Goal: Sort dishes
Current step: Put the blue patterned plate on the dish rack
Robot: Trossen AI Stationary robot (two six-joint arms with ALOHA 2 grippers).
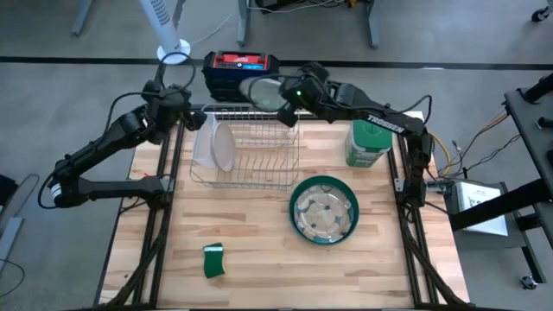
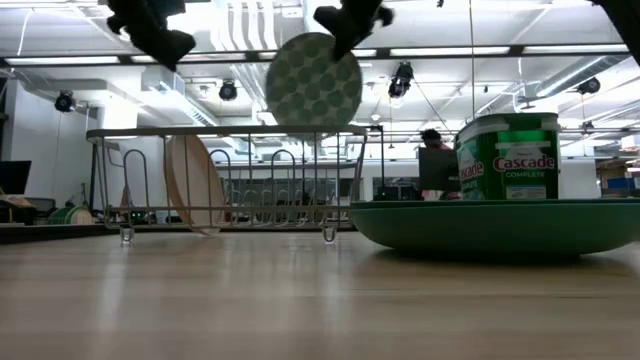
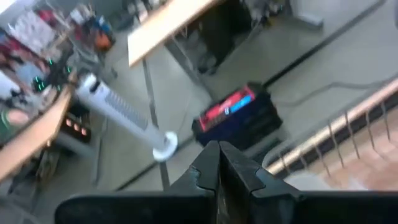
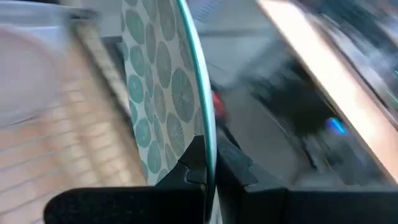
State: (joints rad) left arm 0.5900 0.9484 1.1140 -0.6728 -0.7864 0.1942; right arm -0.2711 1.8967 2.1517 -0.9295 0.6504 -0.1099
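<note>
My right gripper is shut on a grey-green patterned glassy plate, held on edge above the far end of the wire dish rack. A whitish plate stands on its rim in the rack's left slots, leaning. A teal-green plate lies flat on the table, right of centre, with a paler glassy plate lying in it. My left gripper is shut and empty, raised beyond the rack's far left corner; it also shows in the low view. My right gripper pinches the patterned plate's rim between its two fingers, one finger on each face. In the low view the fingers come down onto the plate's upper right rim, slanting from the table's right. The plate hangs upright below them, clear of the rack.
A green Cascade canister stands on the table right of the rack. A small green sponge lies near the front left. A red-and-black box and a white fan base sit on the floor beyond the far edge.
</note>
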